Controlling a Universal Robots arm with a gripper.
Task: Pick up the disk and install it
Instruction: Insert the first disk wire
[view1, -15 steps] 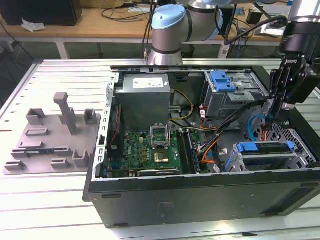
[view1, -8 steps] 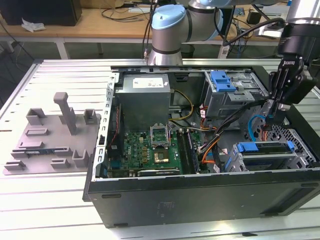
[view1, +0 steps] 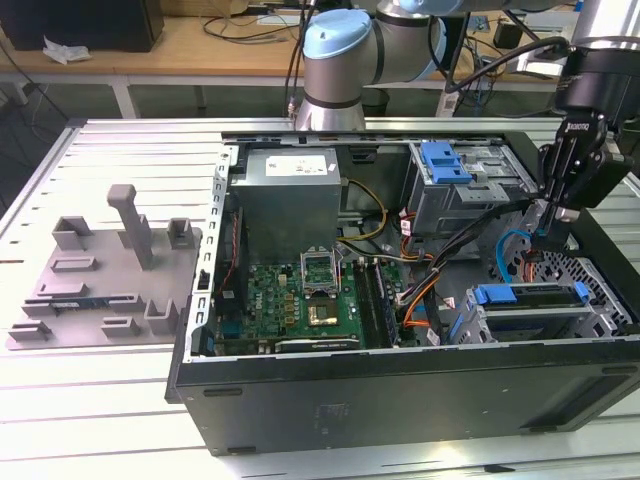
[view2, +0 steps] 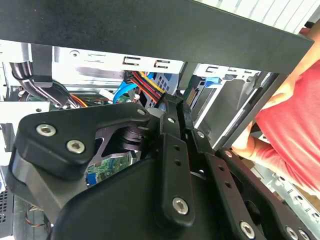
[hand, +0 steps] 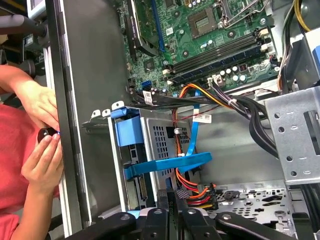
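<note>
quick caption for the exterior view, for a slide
Robot hand hangs inside the open computer case, near the blue-bracketed drive cage.

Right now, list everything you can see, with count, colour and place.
computer case: one, black, open, on the slatted table
power supply: one, grey, inside the case
motherboard: one, green, case floor
disk: one, silver in blue carrier, case's near corner, exterior view's right
blue bracket: one, case's far side
fixture tray: one, grey, table, exterior view's left
cables: several, orange, black, blue, beside the disk
person's hands: two, outside the case wall
robot arm: one, grey and blue, behind the case
gripper: one, black, inside the case near the disk
</note>
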